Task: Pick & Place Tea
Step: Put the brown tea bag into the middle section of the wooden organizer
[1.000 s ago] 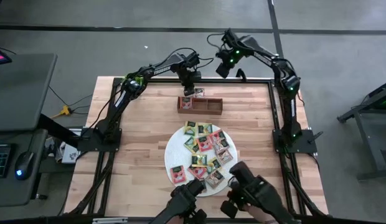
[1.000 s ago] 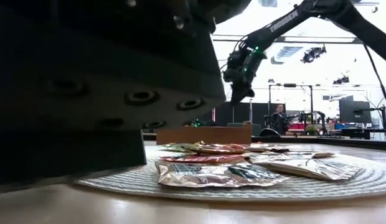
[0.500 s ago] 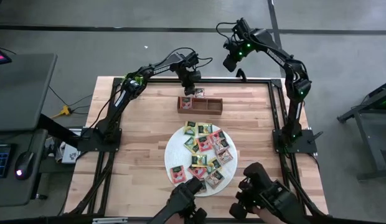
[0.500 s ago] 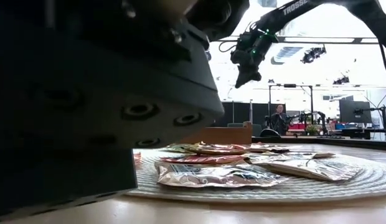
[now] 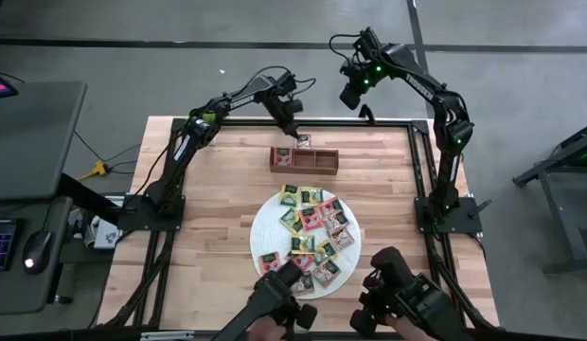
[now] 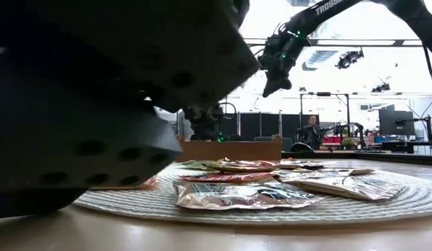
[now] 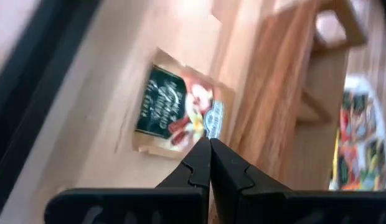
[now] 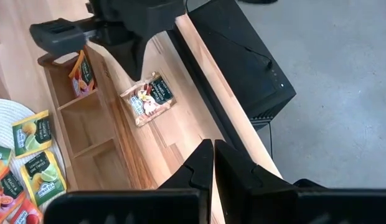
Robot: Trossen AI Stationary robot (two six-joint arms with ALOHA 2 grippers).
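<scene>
Several tea packets (image 5: 312,225) lie spread on the round white mat (image 5: 258,237). The wooden tray (image 5: 305,159) stands behind the mat, with an orange packet (image 8: 81,73) upright in its left compartment. One dark-and-red packet (image 7: 180,115) lies flat on the table between the tray and the far edge. My left gripper (image 7: 210,143) is shut, slanting down, with its tips at that packet's edge. My right gripper (image 5: 348,99) hangs very slightly open, high above the table's far edge, with nothing in it. My left gripper's shut fingertips (image 8: 137,73) stand at the edge of the lone packet (image 7: 205,134) on its left side, slanting down from above. The packet lies flat on the table. Whether the tips touch it I cannot tell.
The table's raised dark frame rail (image 8: 199,62) runs just behind the lone packet. Two further dark arms (image 5: 398,294) reach in at the near edge, and one (image 6: 97,97) fills the left half of the low view. Bare wood lies left and right of the mat.
My right gripper has risen and drawn back toward the far edge, then held still. My left gripper has tilted further over, risen slightly and shifted slightly along the far edge, staying shut above the lone packet. The packet has not moved.
</scene>
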